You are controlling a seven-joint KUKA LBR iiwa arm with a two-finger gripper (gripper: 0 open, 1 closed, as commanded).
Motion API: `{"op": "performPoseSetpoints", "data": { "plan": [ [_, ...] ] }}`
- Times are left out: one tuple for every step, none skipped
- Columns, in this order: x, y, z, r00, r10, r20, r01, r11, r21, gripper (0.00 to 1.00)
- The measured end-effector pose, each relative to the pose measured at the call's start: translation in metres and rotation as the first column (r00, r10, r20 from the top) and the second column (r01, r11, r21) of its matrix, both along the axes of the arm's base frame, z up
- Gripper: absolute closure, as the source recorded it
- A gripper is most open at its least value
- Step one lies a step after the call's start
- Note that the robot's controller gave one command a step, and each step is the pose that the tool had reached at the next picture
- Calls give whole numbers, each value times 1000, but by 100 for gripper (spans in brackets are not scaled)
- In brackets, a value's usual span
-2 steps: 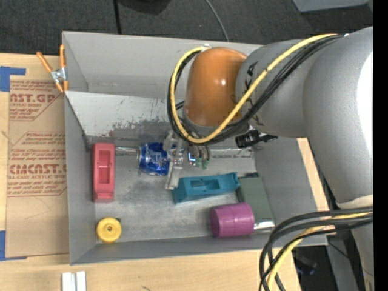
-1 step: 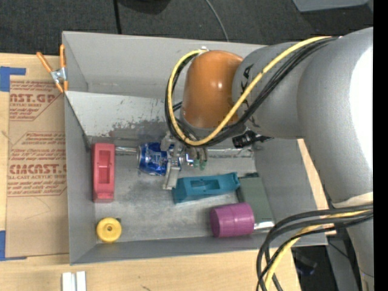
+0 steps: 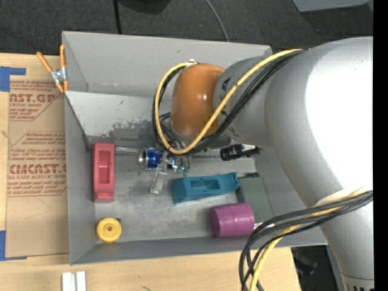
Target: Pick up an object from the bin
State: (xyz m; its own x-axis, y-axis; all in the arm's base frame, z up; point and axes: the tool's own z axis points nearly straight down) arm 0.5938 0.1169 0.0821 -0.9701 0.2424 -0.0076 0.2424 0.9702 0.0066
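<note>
We see the tool [image 3: 171,161] low in the bin [image 3: 121,108], under the arm's orange cover; we cannot tell how far open it is. Just to its left lies a small blue piece [image 3: 151,157], shiny and rounded, with a thin silver rod running on leftward. Below the tool lies a teal block [image 3: 203,188]; a pink block [image 3: 103,171] lies well to its left.

The arm [image 3: 315,132] hides the bin [image 3: 109,111] on its right side; a dark green block [image 3: 253,194] is half covered.

Bright light glares on the arm [image 3: 327,120], shading the bin's [image 3: 121,108] right side.
</note>
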Motion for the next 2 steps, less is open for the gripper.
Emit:
{"op": "performPoseSetpoints", "data": {
  "plan": [
    [-3,-3,-21,996,-89,8,88,996,4,100],
    [-4,-4,-19,995,-101,6,101,995,3,100]
  ]
}}
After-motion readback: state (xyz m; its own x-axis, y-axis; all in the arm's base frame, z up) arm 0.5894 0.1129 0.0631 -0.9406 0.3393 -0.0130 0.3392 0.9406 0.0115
